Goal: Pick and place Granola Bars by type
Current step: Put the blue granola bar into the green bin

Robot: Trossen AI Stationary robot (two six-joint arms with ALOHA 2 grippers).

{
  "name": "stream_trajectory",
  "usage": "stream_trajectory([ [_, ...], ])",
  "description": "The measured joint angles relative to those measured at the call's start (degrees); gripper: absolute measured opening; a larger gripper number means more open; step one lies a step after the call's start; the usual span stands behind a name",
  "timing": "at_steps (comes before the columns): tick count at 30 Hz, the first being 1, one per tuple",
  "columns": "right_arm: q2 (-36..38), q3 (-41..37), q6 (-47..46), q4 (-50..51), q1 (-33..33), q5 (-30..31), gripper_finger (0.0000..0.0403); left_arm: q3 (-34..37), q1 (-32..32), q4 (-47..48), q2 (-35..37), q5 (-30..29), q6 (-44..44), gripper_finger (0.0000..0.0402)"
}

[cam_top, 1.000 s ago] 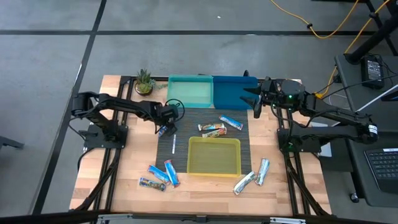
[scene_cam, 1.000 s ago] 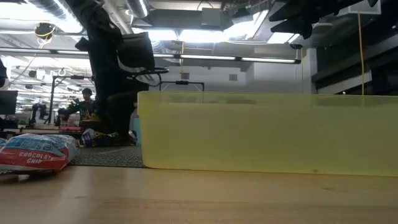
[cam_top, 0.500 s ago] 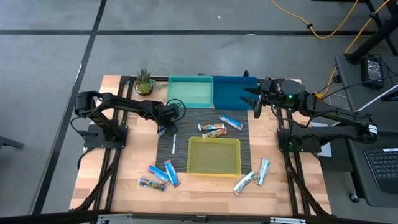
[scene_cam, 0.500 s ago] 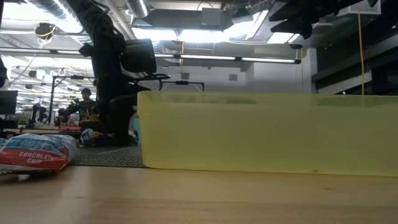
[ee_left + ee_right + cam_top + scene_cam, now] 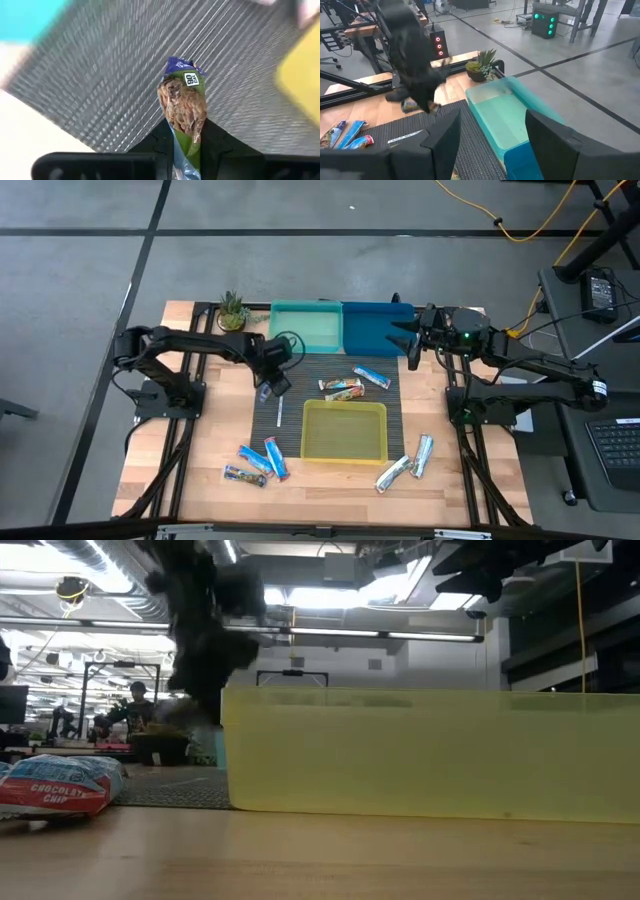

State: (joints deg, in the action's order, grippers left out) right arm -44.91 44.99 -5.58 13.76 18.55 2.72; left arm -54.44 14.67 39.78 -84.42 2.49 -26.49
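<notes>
My left gripper hovers over the left part of the dark mat, shut on a granola bar in a green and blue wrapper. Three bars lie flat on the mat. Three bars lie on the wood at the near left, and two silver-blue ones at the near right. One bar shows close up in the low view. My right gripper waits open, above the blue bin's right rim. My left gripper pinches one end of the bar between its two fingers. The bar sticks out forward past the fingertips, along the fingers. It hangs over the mat, and its free end touches nothing that I can see.
A yellow bin stands at the mat's near side. A teal bin and a blue bin stand side by side at the far edge. A small potted plant is at the far left. A thin white stick lies on the mat.
My left gripper has shut on the bar that lay on the mat's left part and has taken hold of it. It has then risen with the bar and swung a little toward the table's right and far side.
</notes>
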Motion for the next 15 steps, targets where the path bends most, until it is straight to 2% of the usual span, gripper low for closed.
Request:
stream_trajectory([
  [8,0.0,0.0,0.1,0.3,0.0,0.0,0.0223,-13.4,0.4,-0.1,10.5,-5.8,7.9,0.0044],
  [12,0.0,0.0,0.3,0.3,0.0,0.0,0.0223,-15.8,0.5,-2.4,15.3,-10.4,9.2,0.0045],
  [15,0.0,0.0,0.3,0.3,0.0,0.1,0.0223,-16.0,0.5,-4.1,18.0,-10.8,9.2,0.0042],
])
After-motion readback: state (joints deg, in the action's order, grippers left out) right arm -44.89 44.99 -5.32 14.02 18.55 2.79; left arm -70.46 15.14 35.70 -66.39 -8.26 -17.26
